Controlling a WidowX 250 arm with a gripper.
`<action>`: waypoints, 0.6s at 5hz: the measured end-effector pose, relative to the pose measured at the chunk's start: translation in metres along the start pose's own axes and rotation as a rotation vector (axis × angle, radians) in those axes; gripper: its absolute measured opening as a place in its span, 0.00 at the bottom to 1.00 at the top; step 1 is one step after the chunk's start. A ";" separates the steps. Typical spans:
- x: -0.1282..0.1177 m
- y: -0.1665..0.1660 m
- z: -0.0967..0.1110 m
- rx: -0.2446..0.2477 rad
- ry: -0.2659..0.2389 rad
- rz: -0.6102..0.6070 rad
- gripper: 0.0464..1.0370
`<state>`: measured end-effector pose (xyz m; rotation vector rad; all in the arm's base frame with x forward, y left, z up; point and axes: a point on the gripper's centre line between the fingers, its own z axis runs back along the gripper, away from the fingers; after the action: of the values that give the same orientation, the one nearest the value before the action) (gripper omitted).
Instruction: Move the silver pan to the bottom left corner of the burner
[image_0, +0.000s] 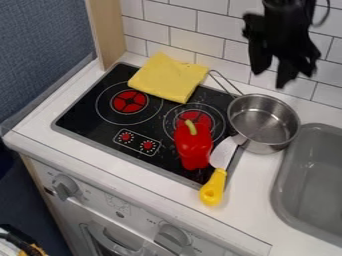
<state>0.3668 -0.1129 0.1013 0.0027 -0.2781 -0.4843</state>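
Yellow-handled knife (214, 187) beside red pepper (194, 146), silver pan (263, 122) behind, gripper (272, 74) above

A yellow cloth (167, 79) is laid near the tiled wall (195, 42). A red pepper (194, 149) is placed just beside a yellow-handled knife (214, 186); a grey sink (288, 167) is set into the tabletop (251, 200).

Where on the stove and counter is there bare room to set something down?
There is bare counter between the knife and the sink, in front of the pan. The left burner is mostly bare, between the cloth and the controls. It is crowded around the right burner: pepper, knife and pan.
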 end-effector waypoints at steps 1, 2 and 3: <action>-0.005 -0.019 -0.021 -0.040 0.052 -0.030 0.96; -0.016 -0.025 -0.044 -0.060 0.137 -0.033 0.97; -0.019 -0.032 -0.062 -0.065 0.212 -0.046 0.96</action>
<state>0.3519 -0.1365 0.0346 -0.0031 -0.0543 -0.5337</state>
